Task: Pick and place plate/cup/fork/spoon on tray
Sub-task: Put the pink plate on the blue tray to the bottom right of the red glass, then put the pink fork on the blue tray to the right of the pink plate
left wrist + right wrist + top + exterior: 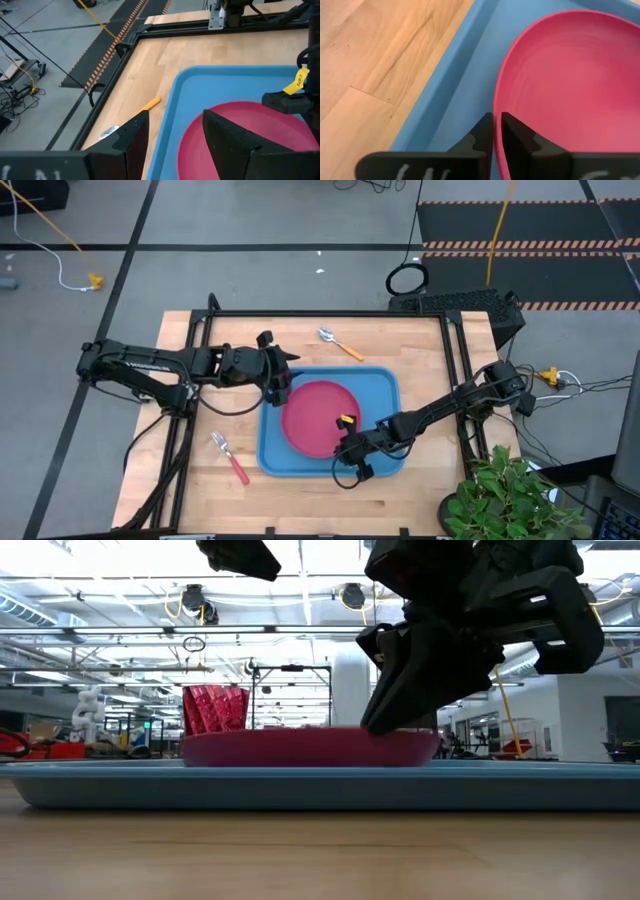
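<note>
Two sets of jaws work over one blue tray [385,385]. The right gripper [496,131] sits at the near rim of the one pinkish-red plate [318,417]; in the right wrist view its fingers [482,136] stand nearly together with the plate's edge in the thin slit between them, and whether they still pinch that edge cannot be told. In the high view this gripper [350,461] lies over the tray's front part, its arm reaching in from the desk's right side. The left gripper [281,385] hangs over the tray's left rim beside the plate, its jaws partly open and holding nothing; the left wrist view shows the two fingers [134,137] apart, with tray [195,87] and plate [235,117] beyond them.

One plate lies flat inside the tray, toward its left half. One dark red cup [214,708] shows in the low view behind the plate [310,747]; the high view hides it under the left arm, so its exact footing cannot be told. One spoon [339,343] with an orange handle lies on the desk [420,345] just beyond the tray's far rim. One fork [229,457] with a red handle lies on the desk left of the tray's front corner, apart from it.
</note>
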You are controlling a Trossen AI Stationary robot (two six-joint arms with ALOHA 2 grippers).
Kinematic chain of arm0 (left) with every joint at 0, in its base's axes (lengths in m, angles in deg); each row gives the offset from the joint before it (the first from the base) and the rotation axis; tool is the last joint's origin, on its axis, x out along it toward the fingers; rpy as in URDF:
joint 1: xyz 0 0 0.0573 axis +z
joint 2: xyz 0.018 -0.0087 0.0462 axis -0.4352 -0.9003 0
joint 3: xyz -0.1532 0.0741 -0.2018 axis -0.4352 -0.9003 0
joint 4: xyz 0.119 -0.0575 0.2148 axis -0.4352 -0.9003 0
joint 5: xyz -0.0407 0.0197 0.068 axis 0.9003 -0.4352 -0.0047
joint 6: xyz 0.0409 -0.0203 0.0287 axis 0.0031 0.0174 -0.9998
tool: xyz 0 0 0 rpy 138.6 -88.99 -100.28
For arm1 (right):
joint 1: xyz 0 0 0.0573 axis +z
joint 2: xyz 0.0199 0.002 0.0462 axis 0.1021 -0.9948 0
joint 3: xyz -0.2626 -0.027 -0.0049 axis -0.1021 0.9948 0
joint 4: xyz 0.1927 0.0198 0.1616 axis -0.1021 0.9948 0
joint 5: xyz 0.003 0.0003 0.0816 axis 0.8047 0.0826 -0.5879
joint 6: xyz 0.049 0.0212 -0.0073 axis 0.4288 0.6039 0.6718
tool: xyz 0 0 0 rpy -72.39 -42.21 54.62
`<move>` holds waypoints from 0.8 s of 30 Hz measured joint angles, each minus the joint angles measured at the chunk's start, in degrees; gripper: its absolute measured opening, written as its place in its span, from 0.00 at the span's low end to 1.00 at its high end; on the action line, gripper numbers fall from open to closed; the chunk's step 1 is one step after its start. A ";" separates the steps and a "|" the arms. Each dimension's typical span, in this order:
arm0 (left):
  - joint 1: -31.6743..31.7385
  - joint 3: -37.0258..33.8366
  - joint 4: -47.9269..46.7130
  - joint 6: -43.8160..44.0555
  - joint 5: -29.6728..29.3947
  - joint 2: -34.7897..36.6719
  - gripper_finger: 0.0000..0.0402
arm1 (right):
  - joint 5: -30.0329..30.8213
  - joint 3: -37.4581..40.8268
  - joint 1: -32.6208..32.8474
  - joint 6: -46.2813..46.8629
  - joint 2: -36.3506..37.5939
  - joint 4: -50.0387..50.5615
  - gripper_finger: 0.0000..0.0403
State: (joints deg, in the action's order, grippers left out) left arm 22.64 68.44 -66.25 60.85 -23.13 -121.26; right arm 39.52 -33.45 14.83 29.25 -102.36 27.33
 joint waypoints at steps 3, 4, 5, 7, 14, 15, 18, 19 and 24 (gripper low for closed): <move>0.00 0.00 0.02 0.00 0.00 0.00 0.46 | 0.00 0.00 -0.02 0.00 0.00 -0.34 0.08; 0.00 -0.02 0.01 0.02 0.00 0.00 0.46 | 0.00 0.00 -0.02 0.00 0.00 -0.49 0.08; 0.00 -0.02 0.00 0.02 0.00 0.00 0.46 | 0.00 0.00 -0.02 0.00 0.00 -0.60 0.08; 0.00 -0.02 0.07 0.02 0.00 0.00 0.46 | 0.00 0.00 -0.02 0.02 0.00 -0.99 0.08; 0.00 -0.02 0.30 0.41 0.01 0.00 0.46 | 0.00 0.02 0.22 0.26 2.70 -0.33 0.08; 0.00 -0.02 0.29 0.82 0.02 0.00 0.46 | 0.04 0.02 0.34 0.44 3.55 -0.11 0.08; -0.20 -0.02 0.33 2.79 0.02 0.00 0.46 | 0.07 0.02 0.56 0.49 6.31 1.68 0.08; -0.52 -0.02 0.35 3.52 -0.02 0.00 0.46 | 0.09 0.02 0.57 0.65 7.30 2.46 0.08; -5.15 -0.04 -0.90 5.33 -0.02 0.00 0.46 | 1.66 0.02 0.55 0.93 11.40 7.37 0.08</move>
State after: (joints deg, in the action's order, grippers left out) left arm 17.49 68.39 -67.15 66.18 -23.15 -121.26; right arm 41.18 -33.43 15.37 30.18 -90.95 34.70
